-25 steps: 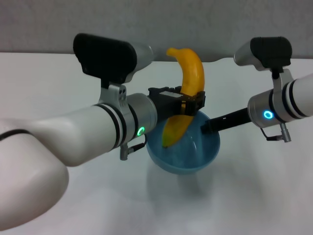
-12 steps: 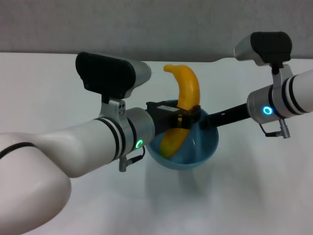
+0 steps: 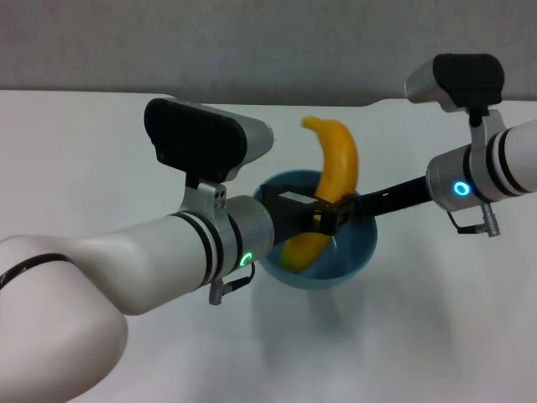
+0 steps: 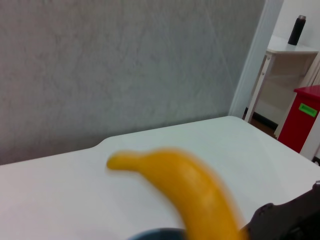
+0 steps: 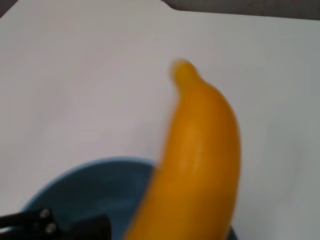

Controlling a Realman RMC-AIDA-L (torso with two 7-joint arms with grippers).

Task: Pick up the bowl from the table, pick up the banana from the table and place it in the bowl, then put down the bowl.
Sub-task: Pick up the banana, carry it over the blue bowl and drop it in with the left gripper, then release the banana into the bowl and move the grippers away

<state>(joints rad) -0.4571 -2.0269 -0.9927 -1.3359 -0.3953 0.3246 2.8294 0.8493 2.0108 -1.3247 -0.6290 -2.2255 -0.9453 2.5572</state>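
My left gripper [image 3: 327, 214] is shut on the middle of the yellow-orange banana [image 3: 340, 164] and holds it nearly upright. The banana's lower end hangs inside the light-blue bowl [image 3: 348, 256]; its upper end sticks out above the rim. My right gripper [image 3: 359, 207] is shut on the bowl's right rim and holds the bowl above the white table [image 3: 84, 151]. The left wrist view shows the banana [image 4: 185, 180] close up with the bowl's rim [image 4: 155, 234] below it. The right wrist view shows the banana [image 5: 200, 165] over the bowl [image 5: 90, 185].
The table's far edge has a shallow notch [image 3: 369, 102] below a grey wall. In the left wrist view, a red cabinet [image 4: 305, 115] and a white side table with a dark bottle [image 4: 298, 22] stand beyond the table. The bowl's shadow lies on the table under it.
My left gripper has moved down and a little to the right with the banana, so the banana's lower end sits deeper in the bowl. The right gripper and bowl have risen slightly.
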